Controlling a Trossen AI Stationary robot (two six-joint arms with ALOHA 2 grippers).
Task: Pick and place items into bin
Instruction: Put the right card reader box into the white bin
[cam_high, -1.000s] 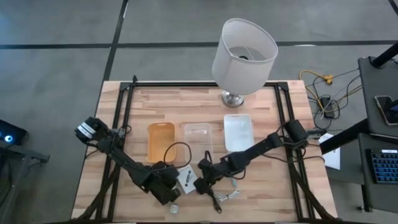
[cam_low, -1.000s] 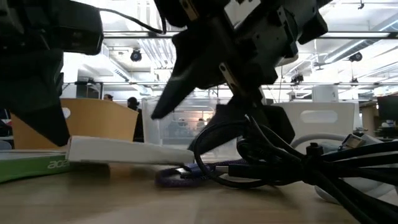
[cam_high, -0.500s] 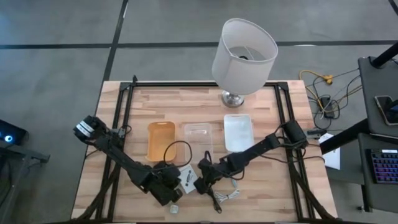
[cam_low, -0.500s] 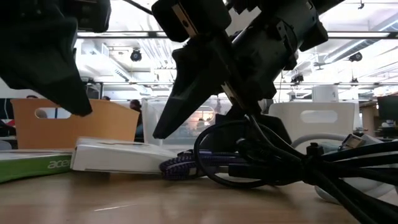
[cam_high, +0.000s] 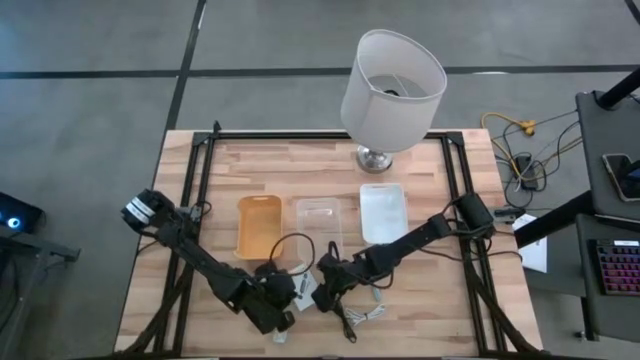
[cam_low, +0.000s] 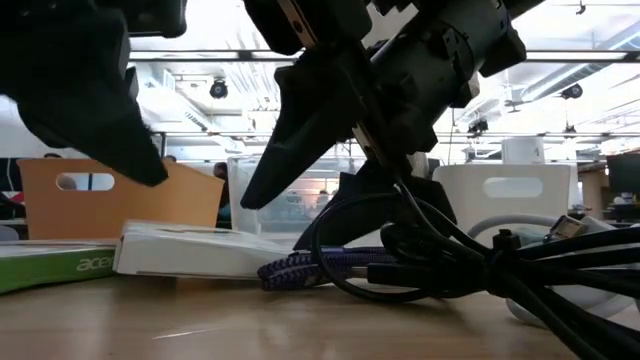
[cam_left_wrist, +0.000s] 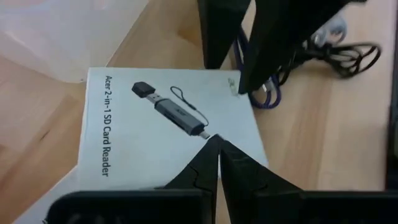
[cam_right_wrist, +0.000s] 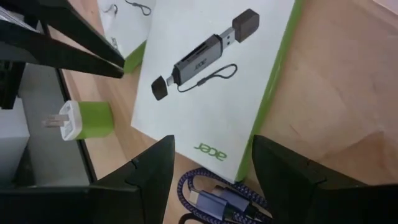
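The white card-reader packet (cam_right_wrist: 211, 87) lies flat on the worktop (cam_high: 420, 310) near the clear bin (cam_high: 318, 218). The right hand (cam_right_wrist: 211, 165) hovers open over it; the left hand (cam_left_wrist: 219, 163) seems pinched closed. Slip one finger under the packet's edge, since it's thin.

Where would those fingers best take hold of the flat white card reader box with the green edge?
Probably across its thin side edges, coming from above. The card reader box lies flat on the wooden table, so only its edges give the fingers something to close on. The right gripper hangs open above it. The purple cord crowds the end printed "acer", so the long sides look freer.
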